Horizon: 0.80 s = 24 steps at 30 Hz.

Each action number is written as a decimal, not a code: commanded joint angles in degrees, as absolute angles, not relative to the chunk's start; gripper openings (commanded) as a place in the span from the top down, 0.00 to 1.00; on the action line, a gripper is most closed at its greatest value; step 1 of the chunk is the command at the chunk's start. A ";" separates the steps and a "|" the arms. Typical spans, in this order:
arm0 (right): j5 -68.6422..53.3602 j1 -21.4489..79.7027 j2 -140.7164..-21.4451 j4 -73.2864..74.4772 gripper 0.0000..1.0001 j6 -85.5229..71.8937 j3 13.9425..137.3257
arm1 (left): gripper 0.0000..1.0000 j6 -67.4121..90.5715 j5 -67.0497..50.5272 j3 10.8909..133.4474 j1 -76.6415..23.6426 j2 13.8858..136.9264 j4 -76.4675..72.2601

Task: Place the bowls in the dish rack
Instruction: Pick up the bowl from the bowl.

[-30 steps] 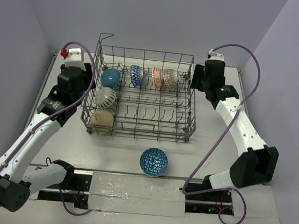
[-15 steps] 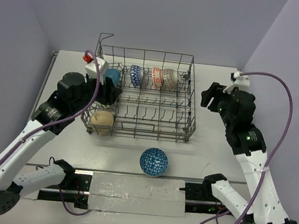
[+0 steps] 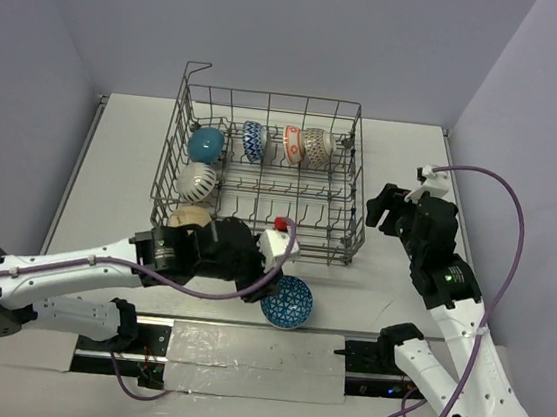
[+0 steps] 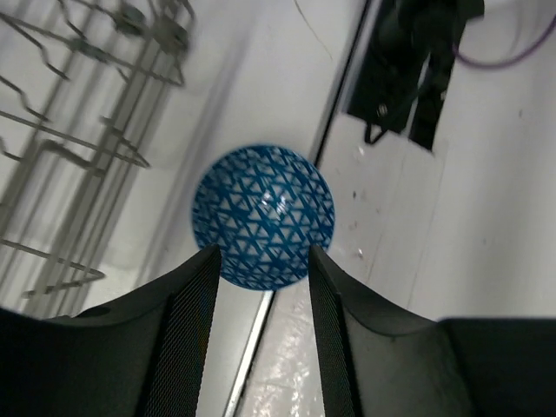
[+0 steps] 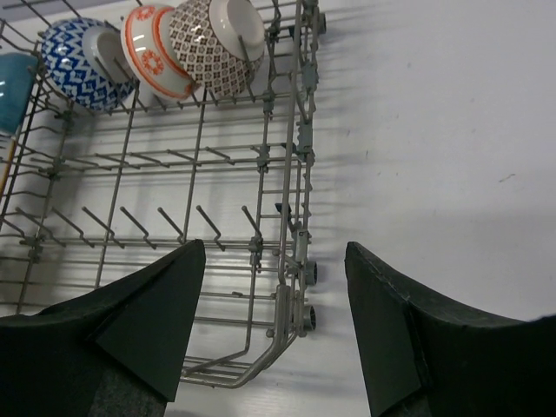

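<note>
My left jaws hang open over the blue lattice bowl [image 4: 263, 215], lined up for a grab; right jaws open, empty, beside the dish rack [image 3: 351, 192]

Left arm [image 3: 61, 266] and right arm [image 3: 475, 342]: white tube links, black joint housings and bases, a purple cable [image 3: 479, 170] looping along each, white wrist-camera mounts, a red knob [image 3: 280, 224] on the left one, matte black wedge-shaped fingers [image 4: 187, 330] with ribbed inner faces.
</note>
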<state>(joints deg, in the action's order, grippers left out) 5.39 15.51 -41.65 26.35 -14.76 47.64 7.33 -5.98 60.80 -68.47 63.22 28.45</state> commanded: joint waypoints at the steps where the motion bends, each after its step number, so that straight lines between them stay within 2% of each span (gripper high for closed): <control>1: 8.43 15.73 -39.46 23.03 0.27 -15.99 47.99 | 0.50 7.21 -0.71 59.86 -73.11 64.42 29.00; 5: 8.27 15.82 -39.64 23.11 0.25 -16.26 47.99 | 0.50 7.82 2.89 58.45 -78.65 66.44 28.74; 13: 6.42 15.73 -40.51 22.85 0.25 -16.43 47.81 | 0.46 8.00 5.54 57.92 -82.70 71.79 28.48; 24: 5.71 15.82 -41.66 22.76 0.25 -16.35 47.73 | 0.45 6.50 5.45 57.66 -83.76 76.46 26.54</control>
<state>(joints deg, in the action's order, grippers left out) 5.93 15.51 -42.13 25.71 -15.84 47.62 7.53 4.45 57.49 -83.35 76.12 29.23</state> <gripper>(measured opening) 0.753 0.550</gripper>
